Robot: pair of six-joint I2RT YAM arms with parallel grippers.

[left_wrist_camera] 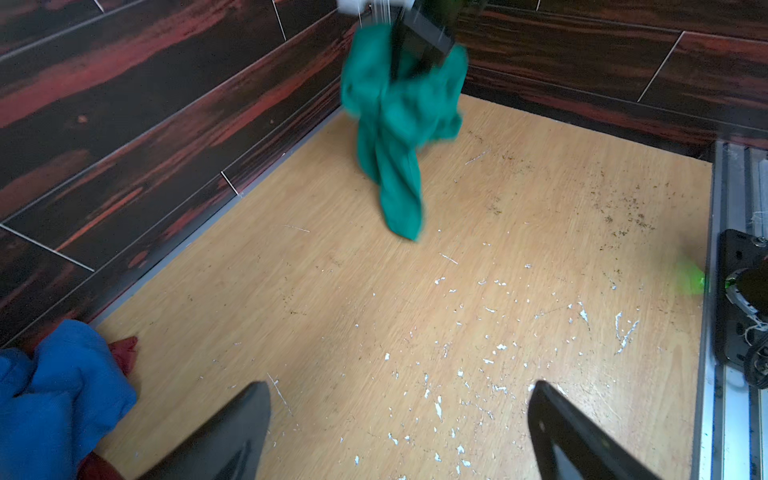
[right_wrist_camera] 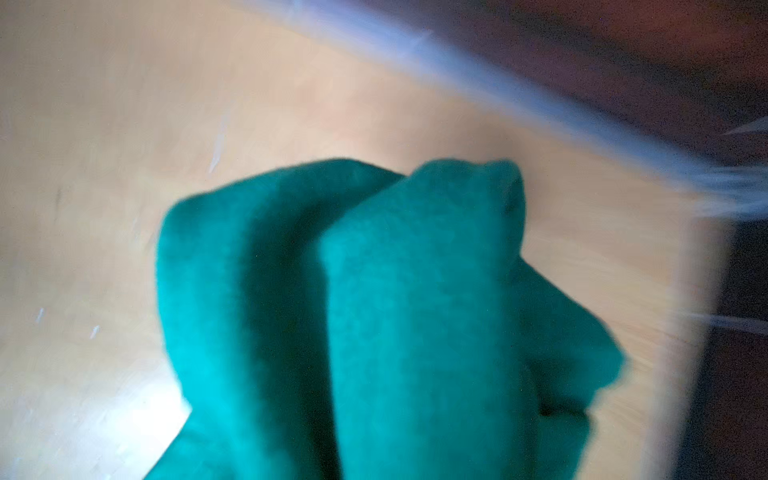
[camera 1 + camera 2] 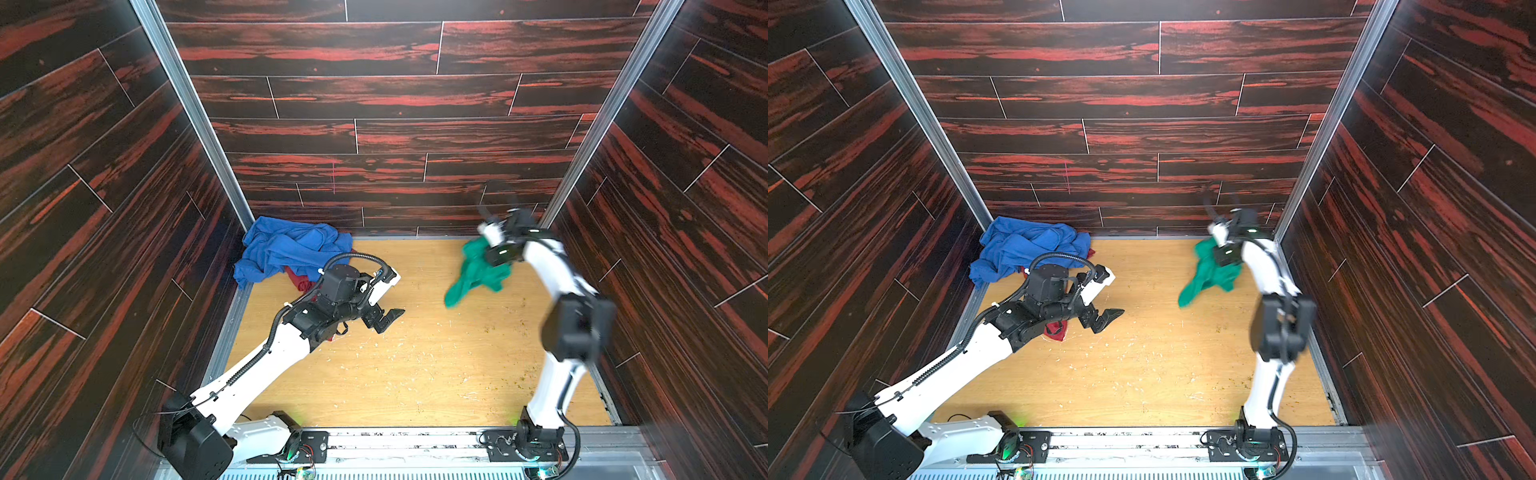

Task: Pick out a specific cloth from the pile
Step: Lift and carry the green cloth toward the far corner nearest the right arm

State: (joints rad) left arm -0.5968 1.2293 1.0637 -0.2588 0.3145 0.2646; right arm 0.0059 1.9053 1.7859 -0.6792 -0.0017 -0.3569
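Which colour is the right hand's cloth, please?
The cloth is emerald green; best in left wrist view.

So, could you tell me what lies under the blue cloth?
A dark red cloth sticks out beneath the blue cloth; how far it runs, or anything else underneath, is covered.

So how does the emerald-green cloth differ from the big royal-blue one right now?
The emerald-green soft cloth hangs from the shut right gripper, on the right side; the royal-blue soft cloth lies heaped in the back-left corner of the wooden table. The green one is smaller and drawn long; the blue one is bulkier and crumpled, with a dark red cloth showing at its edge. Both are plain fabric.
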